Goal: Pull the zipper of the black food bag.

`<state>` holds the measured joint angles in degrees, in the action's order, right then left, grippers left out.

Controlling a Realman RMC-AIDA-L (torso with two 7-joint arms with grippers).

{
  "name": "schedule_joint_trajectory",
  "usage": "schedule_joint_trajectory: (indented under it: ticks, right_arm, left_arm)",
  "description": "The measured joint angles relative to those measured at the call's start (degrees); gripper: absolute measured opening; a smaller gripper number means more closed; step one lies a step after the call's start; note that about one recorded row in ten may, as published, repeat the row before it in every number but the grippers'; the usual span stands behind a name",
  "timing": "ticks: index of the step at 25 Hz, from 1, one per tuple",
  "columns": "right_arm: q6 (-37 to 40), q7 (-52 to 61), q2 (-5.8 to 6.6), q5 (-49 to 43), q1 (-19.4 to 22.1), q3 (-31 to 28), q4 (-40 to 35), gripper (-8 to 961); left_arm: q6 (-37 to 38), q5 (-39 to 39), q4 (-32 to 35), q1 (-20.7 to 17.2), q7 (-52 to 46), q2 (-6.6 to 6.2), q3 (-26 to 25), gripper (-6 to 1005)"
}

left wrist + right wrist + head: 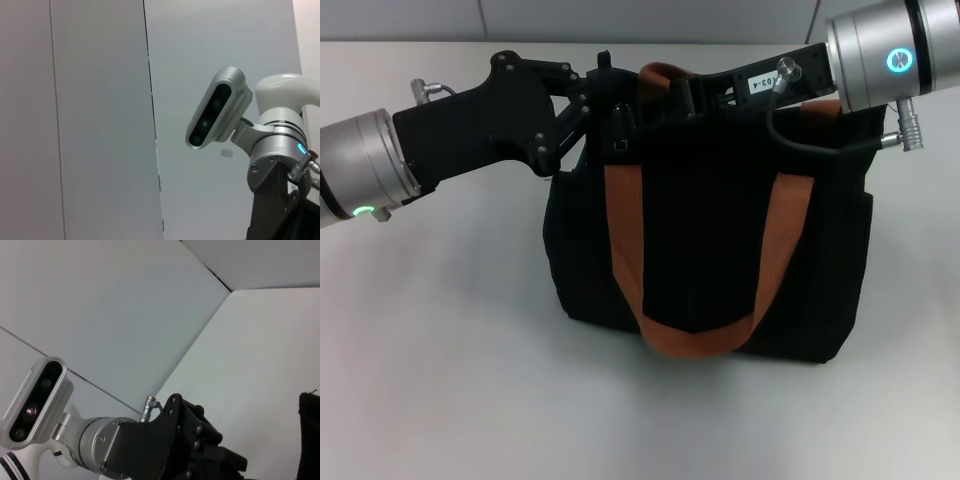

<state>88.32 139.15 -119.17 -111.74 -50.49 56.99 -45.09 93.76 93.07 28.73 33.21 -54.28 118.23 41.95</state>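
Observation:
The black food bag (pixel 710 240) stands upright in the middle of the white table, with one orange-brown strap (pixel 695 340) hanging down its front and the other (pixel 660 72) rising at its top. My left gripper (pixel 610 105) reaches in from the left to the bag's top left edge. My right gripper (pixel 685 97) reaches in from the right along the top edge, close to the left one. The zipper pull is visible just below the grippers. A sliver of the bag (pixel 310 440) shows in the right wrist view.
The white table (pixel 440 380) spreads to the left of and in front of the bag. A grey panelled wall (pixel 100 120) stands behind. The left wrist view shows my right arm's wrist (pixel 277 150); the right wrist view shows my left arm's black gripper body (pixel 185 440).

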Motion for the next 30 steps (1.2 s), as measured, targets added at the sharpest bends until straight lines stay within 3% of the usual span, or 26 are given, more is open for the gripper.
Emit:
schedule_joint_trajectory:
  ticks: [4, 21, 26, 30]
  right_arm:
    - [-0.29, 0.0, 0.0, -0.1, -0.05, 0.12, 0.0, 322]
    - [-0.44, -0.03, 0.0, -0.46, -0.1, 0.41, 0.01, 163]
    - [-0.47, -0.03, -0.02, -0.51, 0.07, 1.86, -1.63, 166]
    - [-0.52, 1.25, -0.08, -0.51, 0.57, 2.57, -3.25, 62]
  left_arm:
    - [0.18, 0.0, 0.01, 0.09, -0.02, 0.05, 0.05, 29]
    - [0.37, -0.08, 0.01, -0.49, -0.04, 0.07, -0.03, 29]
    - [0.14, -0.11, 0.0, -0.63, -0.04, 0.07, -0.03, 29]
    - [0.1, -0.11, 0.01, -0.76, -0.04, 0.05, -0.03, 29]
